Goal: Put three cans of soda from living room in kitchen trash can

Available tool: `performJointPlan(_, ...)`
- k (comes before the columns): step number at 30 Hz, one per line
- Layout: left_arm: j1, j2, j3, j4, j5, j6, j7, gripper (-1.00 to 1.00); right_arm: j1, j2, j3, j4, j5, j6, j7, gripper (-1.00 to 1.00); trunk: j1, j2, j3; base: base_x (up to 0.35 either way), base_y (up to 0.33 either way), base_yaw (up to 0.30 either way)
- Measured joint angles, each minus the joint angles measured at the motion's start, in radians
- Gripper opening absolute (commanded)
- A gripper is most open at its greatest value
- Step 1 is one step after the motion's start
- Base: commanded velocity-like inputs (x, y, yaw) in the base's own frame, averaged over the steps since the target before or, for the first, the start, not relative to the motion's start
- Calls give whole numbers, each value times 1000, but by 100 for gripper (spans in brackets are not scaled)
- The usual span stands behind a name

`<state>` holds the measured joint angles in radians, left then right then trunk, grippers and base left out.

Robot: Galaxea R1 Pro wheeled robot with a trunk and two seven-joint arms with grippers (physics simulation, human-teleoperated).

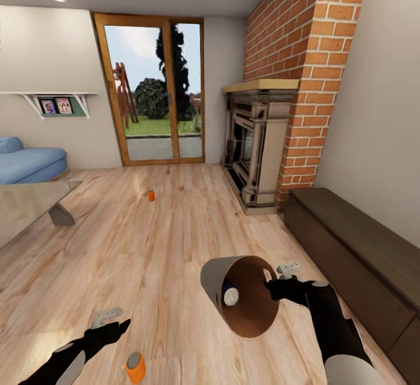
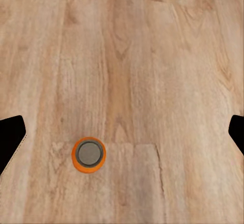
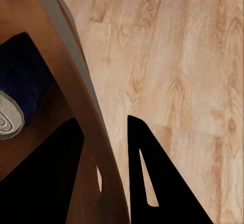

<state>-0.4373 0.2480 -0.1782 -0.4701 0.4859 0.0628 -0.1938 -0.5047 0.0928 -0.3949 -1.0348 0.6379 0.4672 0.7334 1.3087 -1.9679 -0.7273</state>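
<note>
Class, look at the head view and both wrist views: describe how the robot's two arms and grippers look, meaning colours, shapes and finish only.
Both arms have matte black shells with pale grey sections. The left gripper and right gripper have slim black fingers. In the wrist views the fingers show as flat black wedges. No cables or markings are visible.

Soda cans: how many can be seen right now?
3. One soda can stands on the floor near the left gripper, one farther off toward the glass doors, one lies inside the held bin.
</note>
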Motion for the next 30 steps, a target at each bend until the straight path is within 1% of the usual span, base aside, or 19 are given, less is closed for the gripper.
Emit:
performJointPlan(2, 0, 0, 0, 2, -1, 0, 0, 100, 0, -2, 12, -8, -12, 6, -2, -100, 0, 0, 0, 323, 0, 199)
performJointPlan(5, 0, -1, 0, 3, -2, 1, 1, 100, 3, -6, 21, -11, -1, 8, -4, -100, 0, 0, 0, 314, 0, 225)
performJointPlan(7, 0, -1, 0, 3, -1, 0, 2, 100, 4, -3, 28, -13, -7, 12, -5, -100, 0, 0, 0, 183, 0, 150)
performJointPlan(9, 0, -1, 0, 3, -1, 1, 2, 100, 5, -1, 30, -13, -1, 12, -6, -100, 0, 0, 0, 99, 0, 80)
performJointPlan(12, 0, -1, 1, 5, -2, 6, 28, 100, 6, 0, 32, -14, 0, 12, -7, -100, 0, 0, 0, 41, 0, 34)
performJointPlan(14, 0, -1, 2, 6, 0, 21, 77, 100, 6, -2, 31, -14, -3, 12, -7, -100, 0, 0, 0, 16, 0, 13)
performJointPlan(18, 0, -1, 1, 6, 1, 31, 107, 100, 6, -4, 30, -15, -6, 12, -6, -100, 0, 0, 0, 7, 0, 6)
performJointPlan(23, -1, -1, 0, 6, 2, 35, 119, 100, 7, -6, 28, -15, -6, 13, -5, -100, 19, -35, -16, 2, 0, 1)
performJointPlan(27, -3, -3, -7, 5, -2, 37, 125, 100, 6, -7, 23, -18, -5, 12, -7, -100, 34, -63, -28, 0, 0, 0)
performJointPlan(29, -7, -4, -9, 5, -2, 48, 125, 100, 6, -7, 22, -21, -6, 13, -7, -100, 42, -77, -34, 0, 0, 0)
performJointPlan(30, -10, -8, -10, 5, -3, 66, 126, 100, 6, -7, 21, -23, -7, 13, -7, -100, 46, -84, -37, 0, 0, 0)
